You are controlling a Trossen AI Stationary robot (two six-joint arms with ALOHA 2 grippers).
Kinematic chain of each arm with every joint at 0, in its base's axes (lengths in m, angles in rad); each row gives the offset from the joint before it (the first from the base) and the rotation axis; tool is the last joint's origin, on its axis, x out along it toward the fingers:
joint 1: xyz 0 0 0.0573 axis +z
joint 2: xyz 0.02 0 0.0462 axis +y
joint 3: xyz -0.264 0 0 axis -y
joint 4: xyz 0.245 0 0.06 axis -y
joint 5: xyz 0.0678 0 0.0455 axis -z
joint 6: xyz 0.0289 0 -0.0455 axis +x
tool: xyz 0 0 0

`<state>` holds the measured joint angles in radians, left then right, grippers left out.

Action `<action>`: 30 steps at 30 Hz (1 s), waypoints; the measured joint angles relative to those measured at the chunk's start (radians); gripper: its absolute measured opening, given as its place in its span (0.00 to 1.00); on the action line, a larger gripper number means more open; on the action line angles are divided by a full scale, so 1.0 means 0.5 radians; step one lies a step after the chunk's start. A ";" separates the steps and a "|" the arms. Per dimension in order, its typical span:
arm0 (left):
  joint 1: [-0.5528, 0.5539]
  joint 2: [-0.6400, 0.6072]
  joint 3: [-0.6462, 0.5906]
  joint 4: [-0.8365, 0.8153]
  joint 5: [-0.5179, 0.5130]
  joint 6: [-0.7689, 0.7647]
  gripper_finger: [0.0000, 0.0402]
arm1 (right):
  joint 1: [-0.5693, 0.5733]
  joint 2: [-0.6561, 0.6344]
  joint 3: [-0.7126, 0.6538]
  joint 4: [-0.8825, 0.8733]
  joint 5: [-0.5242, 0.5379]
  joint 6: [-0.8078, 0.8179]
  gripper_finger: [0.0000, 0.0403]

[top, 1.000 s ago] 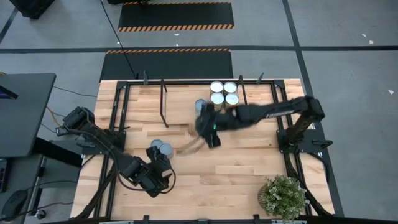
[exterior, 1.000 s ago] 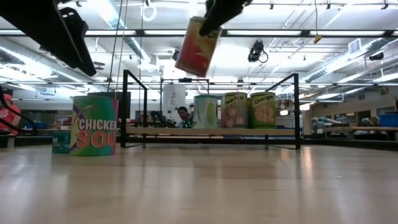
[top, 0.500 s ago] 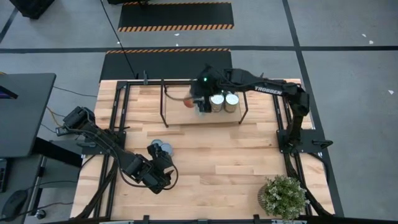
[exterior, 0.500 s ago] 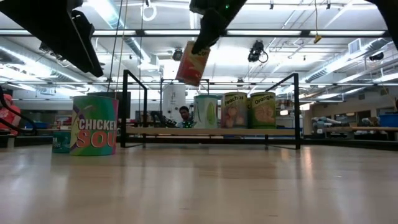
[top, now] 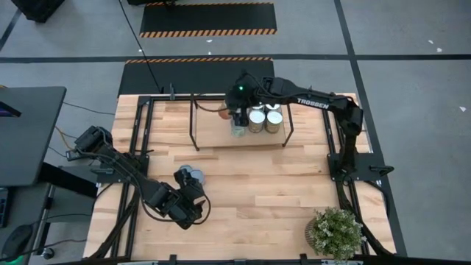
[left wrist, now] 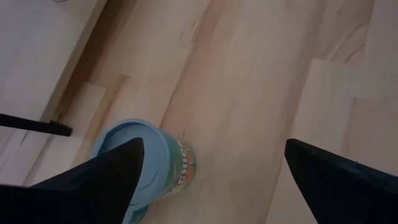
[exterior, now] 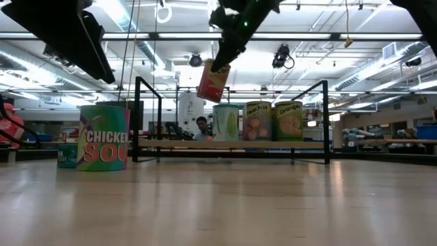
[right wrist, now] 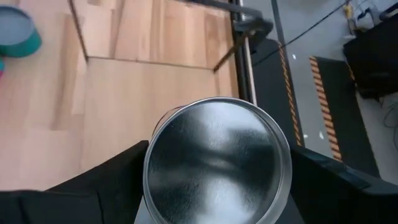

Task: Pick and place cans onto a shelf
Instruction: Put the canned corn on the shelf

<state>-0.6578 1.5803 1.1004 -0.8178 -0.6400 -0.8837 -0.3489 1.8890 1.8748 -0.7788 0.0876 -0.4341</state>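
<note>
Low view | right gripper [exterior: 220, 63] clamped tilted can [exterior: 212, 82] above shelf [exterior: 232, 144] | advised: level it, lower beside standing cans [exterior: 258, 121] | left gripper [top: 185, 208] open, idle.

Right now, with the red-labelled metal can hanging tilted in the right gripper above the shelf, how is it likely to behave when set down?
The red-labelled metal can hangs tilted in the right gripper, so it may land rim first and wobble. Its rigid walls probably won't dent. The smooth silver end suggests it could slip. The wooden shelf already holds several cans, so it might knock one.
</note>
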 joint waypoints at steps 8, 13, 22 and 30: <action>0.008 0.002 0.000 0.017 -0.007 0.010 0.99 | -0.255 0.107 -0.006 -0.007 -0.087 0.076 0.85; 0.011 0.002 -0.001 0.015 -0.007 0.011 0.99 | -0.302 0.191 -0.006 -0.015 -0.190 0.085 0.85; 0.011 0.002 -0.001 0.019 -0.006 0.012 0.99 | -0.295 0.283 -0.006 -0.077 -0.224 0.144 0.85; 0.011 0.002 0.000 0.020 -0.005 0.012 0.99 | -0.295 0.282 -0.006 -0.142 -0.231 0.182 0.86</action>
<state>-0.6525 1.5810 1.1002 -0.8080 -0.6428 -0.8776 -0.4965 2.0300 1.8717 -0.8498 -0.0279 -0.3431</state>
